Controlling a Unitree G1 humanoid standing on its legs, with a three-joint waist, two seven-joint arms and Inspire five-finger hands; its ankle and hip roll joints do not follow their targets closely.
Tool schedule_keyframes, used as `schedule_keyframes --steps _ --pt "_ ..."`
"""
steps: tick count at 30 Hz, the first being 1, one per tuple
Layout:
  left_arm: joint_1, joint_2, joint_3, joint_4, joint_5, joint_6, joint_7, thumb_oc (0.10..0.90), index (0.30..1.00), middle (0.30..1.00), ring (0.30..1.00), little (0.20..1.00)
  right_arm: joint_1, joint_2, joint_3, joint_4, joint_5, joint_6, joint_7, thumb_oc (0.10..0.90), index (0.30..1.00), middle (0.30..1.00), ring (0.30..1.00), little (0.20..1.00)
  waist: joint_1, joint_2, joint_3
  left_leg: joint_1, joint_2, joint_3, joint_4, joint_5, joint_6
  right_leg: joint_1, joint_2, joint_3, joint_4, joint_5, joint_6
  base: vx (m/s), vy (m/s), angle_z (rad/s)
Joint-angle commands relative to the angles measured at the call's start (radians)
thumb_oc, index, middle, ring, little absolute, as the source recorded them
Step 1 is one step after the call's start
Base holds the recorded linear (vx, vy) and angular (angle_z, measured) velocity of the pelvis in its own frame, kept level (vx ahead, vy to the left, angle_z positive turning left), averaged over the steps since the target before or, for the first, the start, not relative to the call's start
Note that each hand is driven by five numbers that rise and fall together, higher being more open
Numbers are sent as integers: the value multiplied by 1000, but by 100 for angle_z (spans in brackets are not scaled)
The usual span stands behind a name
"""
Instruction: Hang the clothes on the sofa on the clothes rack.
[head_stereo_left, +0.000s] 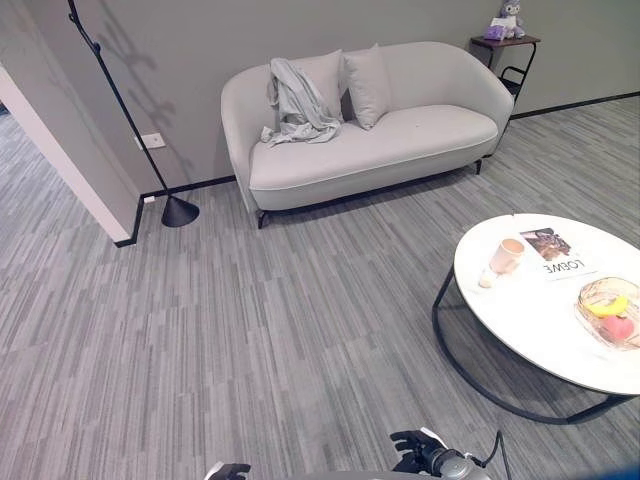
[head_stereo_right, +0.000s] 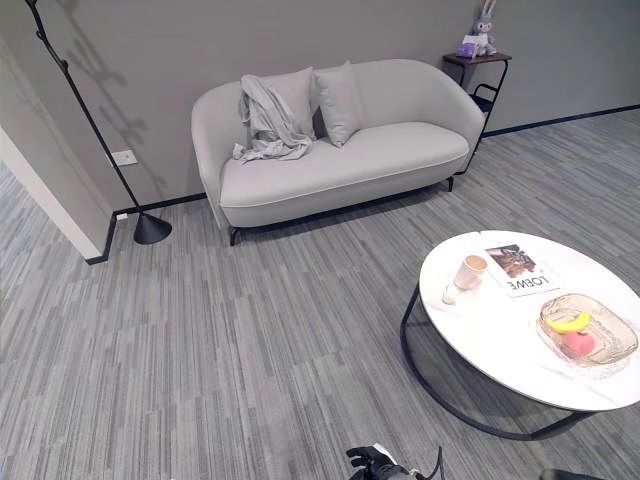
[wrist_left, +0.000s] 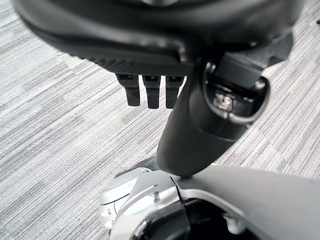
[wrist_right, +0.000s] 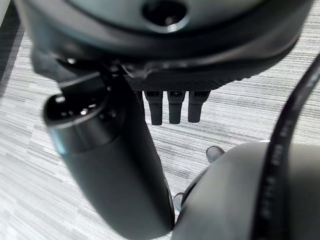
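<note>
Both robot hands hang low over the carpet, left robot hand (wrist_left: 150, 90) and right robot hand (wrist_right: 172, 107) with fingers straight, released. Further off stands the round counter (head_stereo_left: 520, 310). Farthest, grey clothes (head_stereo_left: 295, 102) drape over the sofa (head_stereo_left: 370, 150), left end

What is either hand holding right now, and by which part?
Nothing. The left hand and right hand hang with straight fingers over bare floor; the grey garment lies draped on the sofa.
</note>
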Motion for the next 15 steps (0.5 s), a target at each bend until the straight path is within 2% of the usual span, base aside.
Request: schedule_keyframes --steps 1,5,7,9,10,12,13,14,15 --pt "-31 -57 -9 52 34 -23 -33 800 900 900 900 900 14 9 59 70 8 -3 17 800 900 900 900 900 16 -43 5 -35 -22 -14 -42 20 5 61 -103 -29 -121 67 98 -2 43 1" --pt "-45 -47 -5 50 23 -20 -34 800 900 900 900 900 -5 2 25 83 37 1 12 800 900 900 900 900 9 -36 32 -50 -29 -21 -26 15 20 12 -116 -23 -7 32 95 -35 91 4" --pt "-53 -44 -7 46 14 -21 -37 800 900 900 900 900 -17 1 6 88 48 1 6 800 900 900 900 900 4 -29 57 -50 -37 -23 -7 2 37 -35 -130 -19 116 9 107 -35 135 5" --pt "-58 -43 -12 44 9 -21 -39 800 900 900 900 900 -22 4 -9 100 60 1 9 800 900 900 900 900 -2 -19 86 -31 -47 -20 9 -15 60 -90 -156 -10 303 14 141 14 197 1" --pt "-57 -47 -11 46 4 -18 -41 800 900 900 900 900 -22 5 -9 100 60 2 11 800 900 900 900 900 -9 -8 101 -14 -50 -18 10 -27 72 -130 -171 3 406 35 154 20 250 -8" --pt "-64 -49 -12 50 -7 -12 -44 800 900 900 900 900 -25 6 -6 81 63 3 17 800 900 900 900 900 -29 12 162 32 -56 -11 13 -42 100 -236 -206 22 632 132 179 2 223 -11" --pt "-64 -50 -14 53 -1 -8 -48 800 900 900 900 900 -22 8 -8 76 61 3 17 800 900 900 900 900 -32 22 171 45 -54 -6 13 -52 107 -270 -230 8 710 138 187 116 148 -11" --pt "-58 -50 -16 69 15 1 -56 800 900 900 900 900 -9 14 -15 69 62 3 19 800 900 900 900 900 -43 26 171 73 -51 0 4 -70 106 -300 -258 -23 734 147 183 303 32 -18" --pt "-50 -47 -13 82 29 3 -62 800 900 900 900 900 12 19 -36 73 93 3 27 800 900 900 900 900 -59 7 163 99 -63 -9 -7 -89 98 -319 -273 -47 635 143 176 276 -17 -25"
